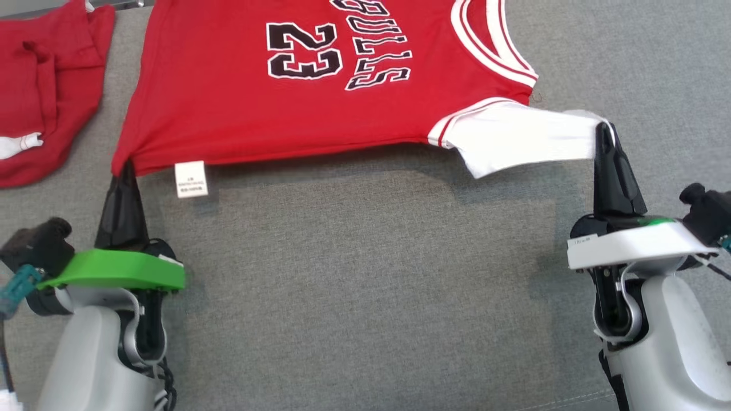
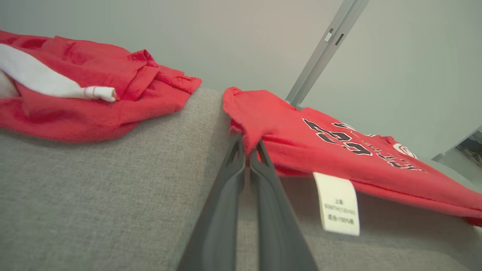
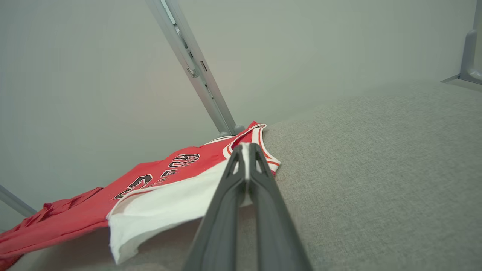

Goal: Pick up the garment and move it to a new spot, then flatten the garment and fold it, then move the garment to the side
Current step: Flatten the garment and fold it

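Observation:
The garment point(image 1: 297, 108) is a red jersey with black "23" lettering, white sleeves and a white care label point(image 1: 191, 179). It lies spread over the grey cloth surface, its near edge lifted off the cloth. My left gripper point(image 1: 124, 165) is shut on the jersey's near left hem corner point(image 2: 246, 146). My right gripper point(image 1: 603, 128) is shut on the end of the white sleeve point(image 1: 525, 137), stretched taut to the right. In the right wrist view the garment point(image 3: 158, 180) trails left from my right gripper point(image 3: 245, 148). The left wrist view has my left gripper point(image 2: 248, 148) pinching red fabric.
A second red garment point(image 1: 40, 85) with a white patch lies crumpled at the far left, also seen as a heap point(image 2: 86, 98) in the left wrist view. Grey metal frame posts point(image 3: 196, 67) rise behind the surface. Bare grey cloth point(image 1: 371, 285) stretches between my arms.

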Robot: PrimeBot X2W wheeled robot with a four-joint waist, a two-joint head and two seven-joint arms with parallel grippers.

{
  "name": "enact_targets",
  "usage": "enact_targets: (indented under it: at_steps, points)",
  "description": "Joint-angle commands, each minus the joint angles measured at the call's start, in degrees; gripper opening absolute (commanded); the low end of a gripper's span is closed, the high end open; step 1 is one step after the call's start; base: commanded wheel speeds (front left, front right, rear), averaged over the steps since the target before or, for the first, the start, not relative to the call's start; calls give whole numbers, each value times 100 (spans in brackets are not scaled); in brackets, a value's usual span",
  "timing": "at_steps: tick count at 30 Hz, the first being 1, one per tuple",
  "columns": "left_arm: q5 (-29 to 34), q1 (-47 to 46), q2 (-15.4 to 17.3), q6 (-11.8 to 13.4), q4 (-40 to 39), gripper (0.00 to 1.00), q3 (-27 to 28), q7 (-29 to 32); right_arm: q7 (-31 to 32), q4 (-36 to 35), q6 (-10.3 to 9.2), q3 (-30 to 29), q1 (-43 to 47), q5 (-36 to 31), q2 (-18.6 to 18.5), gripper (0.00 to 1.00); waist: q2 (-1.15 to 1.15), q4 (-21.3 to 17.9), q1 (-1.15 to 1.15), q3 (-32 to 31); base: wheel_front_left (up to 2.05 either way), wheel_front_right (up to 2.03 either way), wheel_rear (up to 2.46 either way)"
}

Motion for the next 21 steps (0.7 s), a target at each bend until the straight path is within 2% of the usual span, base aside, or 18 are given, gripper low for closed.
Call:
enact_targets:
  at_steps: [1, 11, 21]
  points:
    - [132, 183, -105, -41, -62, 0, 63, -29, -38, -64, -1, -14, 189, 53, -4, 0, 56, 72, -1, -100, 0, 0, 0]
    - [705, 1249, -688, -202, -315, 0, 351, -26, 259, -432, -1, 108, 1308, 234, -1, 0, 56, 16, -1, -713, 0, 0, 0]
    - [987, 2553, -932, -287, -439, 0, 166, -26, 596, -707, -1, -136, 2454, 293, 27, 0, 56, 9, -1, -1311, 0, 0, 0]
